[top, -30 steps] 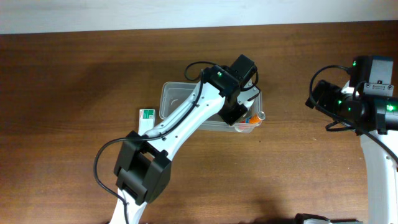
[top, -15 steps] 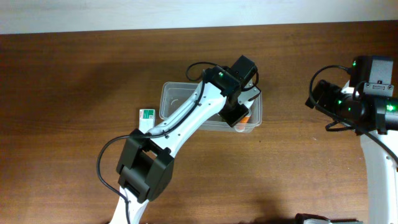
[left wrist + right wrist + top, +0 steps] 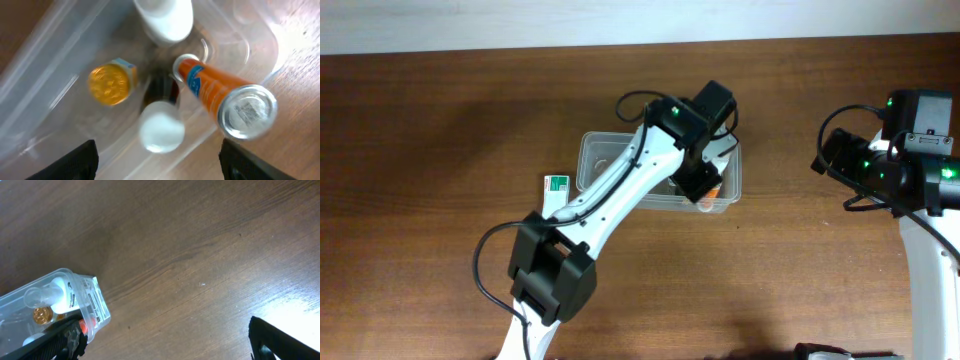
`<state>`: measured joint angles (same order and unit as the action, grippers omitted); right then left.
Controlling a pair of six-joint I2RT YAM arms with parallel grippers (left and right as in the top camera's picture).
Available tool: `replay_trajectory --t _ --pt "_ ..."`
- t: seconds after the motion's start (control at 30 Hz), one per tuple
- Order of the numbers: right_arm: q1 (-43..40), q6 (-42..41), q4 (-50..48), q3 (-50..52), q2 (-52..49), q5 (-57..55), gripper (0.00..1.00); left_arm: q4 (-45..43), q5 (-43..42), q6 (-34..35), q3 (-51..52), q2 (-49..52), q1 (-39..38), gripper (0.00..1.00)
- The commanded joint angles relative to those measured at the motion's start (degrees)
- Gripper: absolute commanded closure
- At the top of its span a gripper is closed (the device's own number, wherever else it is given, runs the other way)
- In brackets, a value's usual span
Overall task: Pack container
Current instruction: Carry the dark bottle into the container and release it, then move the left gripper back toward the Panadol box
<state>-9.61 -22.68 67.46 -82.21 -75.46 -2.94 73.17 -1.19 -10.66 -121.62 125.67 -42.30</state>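
Overhead view: clear container [image 3: 598, 152] lay at frame centre on wooden table [image 3: 440, 110]. Left arm [image 3: 620, 190] reached across it. White-and-green box [image 3: 556, 186] sat just beside container's lower-left corner. Right arm [image 3: 910, 175] stood at right edge, well apart.

Left wrist view: left gripper [image 3: 157, 162] hung above container's interior, fingers [image 3: 75, 160] spread wide, gripping nothing. Orange tube [image 3: 215, 90], gold-capped jar [image 3: 112, 82] and two white-capped bottles [image 3: 161, 131] lay inside.

Right wrist view: right gripper [image 3: 165, 345] spread, empty, over bare wood; container at lower left.
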Motion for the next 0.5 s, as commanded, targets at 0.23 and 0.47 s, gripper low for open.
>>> replay_trajectory --t 0.23,0.47 --pt "-0.15 -0.33 -0.02 -0.39 -0.04 -0.11 0.02 19.8 12.2 10.8 -21.09 -0.04 10.97 0.2" --pt "-0.17 -0.33 -0.02 -0.39 -0.04 -0.11 0.01 23.54 4.28 16.24 -18.36 -0.04 28.17 0.2"
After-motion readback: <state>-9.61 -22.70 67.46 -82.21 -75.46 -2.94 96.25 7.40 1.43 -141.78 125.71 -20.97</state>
